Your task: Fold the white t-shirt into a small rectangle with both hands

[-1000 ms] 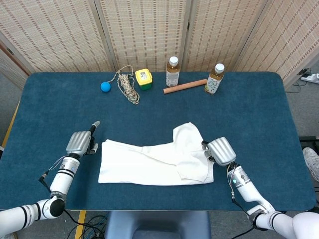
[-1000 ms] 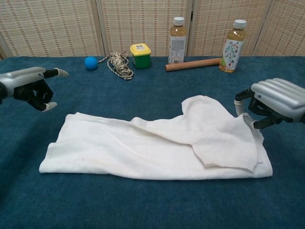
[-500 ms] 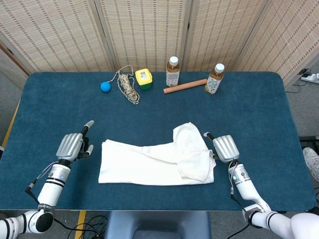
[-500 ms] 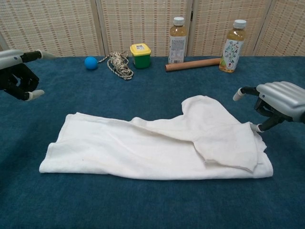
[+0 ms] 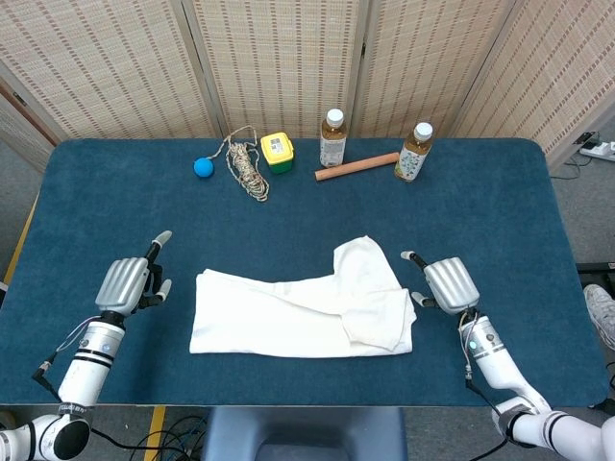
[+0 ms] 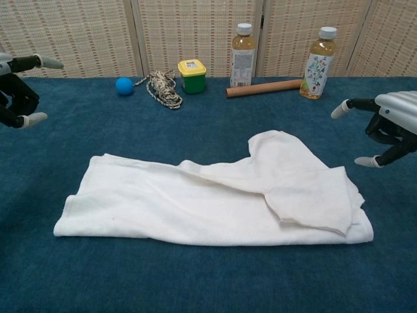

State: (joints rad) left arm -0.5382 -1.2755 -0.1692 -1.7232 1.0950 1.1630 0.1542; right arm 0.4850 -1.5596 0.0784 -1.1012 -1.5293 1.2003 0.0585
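Observation:
The white t-shirt point(image 5: 298, 309) lies on the blue table as a long, flat folded band, with one flap turned up toward the far side at its right end point(image 6: 287, 156). My left hand point(image 5: 125, 283) hovers left of the shirt, well apart from it, holding nothing; it shows at the left edge of the chest view point(image 6: 16, 91). My right hand point(image 5: 450, 283) is just right of the shirt's right edge, off the cloth, one finger and the thumb spread and nothing between them; the chest view shows it raised point(image 6: 391, 124).
Along the table's far edge stand two bottles point(image 5: 332, 138) point(image 5: 414, 152), a wooden rod point(image 5: 356, 166), a yellow-green box point(image 5: 278, 152), a rope bundle point(image 5: 246, 163) and a blue ball point(image 5: 203, 167). Woven screens stand behind the table.
My right hand let go of the shirt's right edge and drew away to the right. My left hand moved further left. The shirt stayed where it lay.

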